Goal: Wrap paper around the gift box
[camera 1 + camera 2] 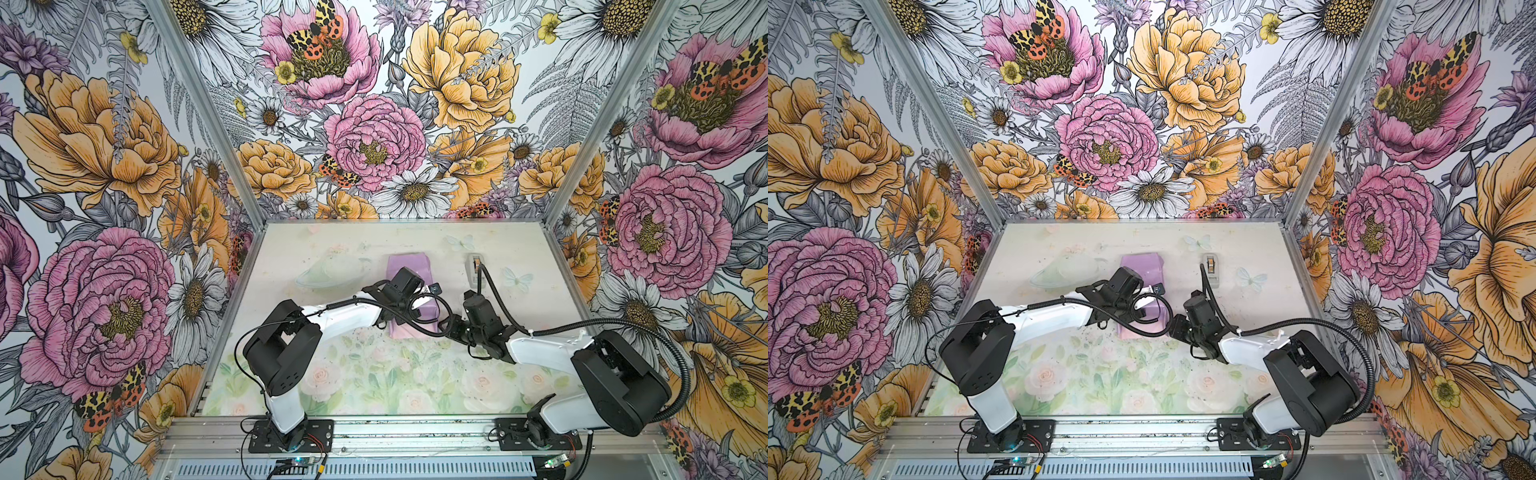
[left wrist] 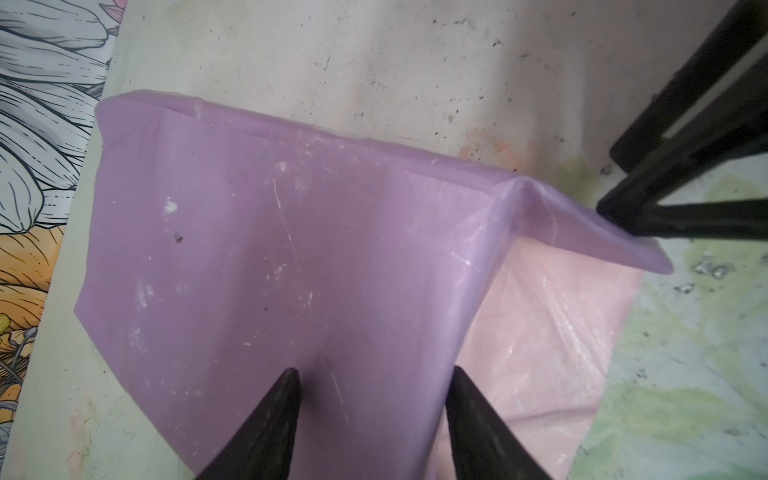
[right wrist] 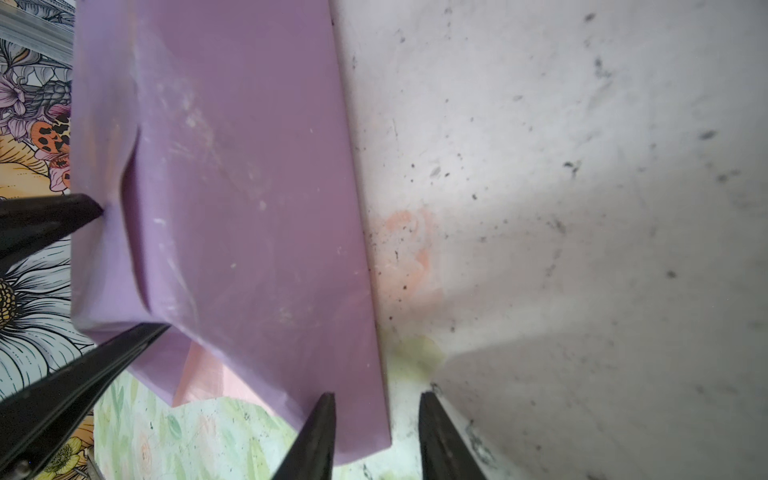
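We find the small, flat gift box [image 1: 409,268] in the far half of the pale floral-printed table surface [image 1: 374,374], near the middle; it shows only as a block under the thin, lilac sheet of paper [image 2: 540,332] folded over it. In both top views the small grey tape dispenser [image 1: 475,266] stands well apart to its right. The left arm reaches over the package from the left and hides its middle, and the right arm comes in at its near right corner

In the left wrist view the left gripper [image 2: 372,372] holds its jaws apart over the covered box: one black fingertip [image 2: 286,386] presses a small dimple into the lilac paper, and its mate sits on the line where lilac gives way to pink. Nothing is pinched between them. A loose pink flap lies flat on the table beside the box

In the right wrist view the right gripper [image 3: 376,399] has its jaws apart as well: one finger lies over the long edge of the wrapped box, the other over bare table, so that edge runs between them, unclamped. We cannot tell whether either finger touches the paper. The left gripper's fingers [image 3: 50,224] show here too, one tip dimpling the paper beside a crease
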`<control>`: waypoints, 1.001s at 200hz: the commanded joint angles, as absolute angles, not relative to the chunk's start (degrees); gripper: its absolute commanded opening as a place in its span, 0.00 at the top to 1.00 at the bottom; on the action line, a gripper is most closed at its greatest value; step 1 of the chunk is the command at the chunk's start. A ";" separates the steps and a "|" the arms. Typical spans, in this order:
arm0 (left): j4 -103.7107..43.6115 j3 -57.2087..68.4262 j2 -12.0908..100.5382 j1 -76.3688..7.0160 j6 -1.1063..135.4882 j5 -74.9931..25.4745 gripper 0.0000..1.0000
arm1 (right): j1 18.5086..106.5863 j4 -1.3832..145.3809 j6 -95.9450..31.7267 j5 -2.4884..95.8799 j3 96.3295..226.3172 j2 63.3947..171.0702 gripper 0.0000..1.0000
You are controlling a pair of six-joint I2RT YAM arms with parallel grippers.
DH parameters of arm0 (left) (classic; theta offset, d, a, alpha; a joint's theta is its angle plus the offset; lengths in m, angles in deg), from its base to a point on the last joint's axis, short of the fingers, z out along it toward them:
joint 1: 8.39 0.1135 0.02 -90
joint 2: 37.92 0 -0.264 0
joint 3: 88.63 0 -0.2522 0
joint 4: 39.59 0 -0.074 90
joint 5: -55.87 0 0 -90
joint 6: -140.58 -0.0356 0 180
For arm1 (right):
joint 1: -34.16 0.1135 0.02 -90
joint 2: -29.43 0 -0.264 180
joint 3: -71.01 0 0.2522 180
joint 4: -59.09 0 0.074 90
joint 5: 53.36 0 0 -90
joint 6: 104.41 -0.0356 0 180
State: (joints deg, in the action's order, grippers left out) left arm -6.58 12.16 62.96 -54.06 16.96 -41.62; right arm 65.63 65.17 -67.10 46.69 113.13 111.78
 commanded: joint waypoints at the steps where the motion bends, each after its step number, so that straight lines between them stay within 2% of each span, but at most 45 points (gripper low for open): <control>1: -7.80 13.40 64.11 -54.43 16.05 -42.83 0.44 | 66.07 61.67 -66.93 44.65 114.87 113.13 0.65; 56: -8.12 13.05 63.90 -54.44 17.30 -41.09 0.44 | 66.93 57.83 -66.44 45.29 117.47 117.19 0.66; 94: -8.34 13.10 63.77 -54.26 17.88 -41.29 0.44 | 68.11 63.46 -65.58 42.65 117.96 114.86 0.50; 115: -8.33 12.92 64.07 -54.18 18.15 -41.34 0.44 | 68.78 68.87 -63.93 39.40 117.27 111.12 0.48; 148: -8.30 12.43 64.62 -54.11 18.91 -40.75 0.44 | 69.10 70.97 -62.56 38.06 116.56 108.51 0.47; 175: -8.59 12.29 64.91 -53.87 19.71 -39.59 0.44 | 69.49 69.80 -61.92 39.61 118.33 111.24 0.47; 200: -9.31 12.43 65.39 -53.74 20.34 -38.88 0.45 | 69.58 71.95 -61.49 36.88 120.47 113.89 0.49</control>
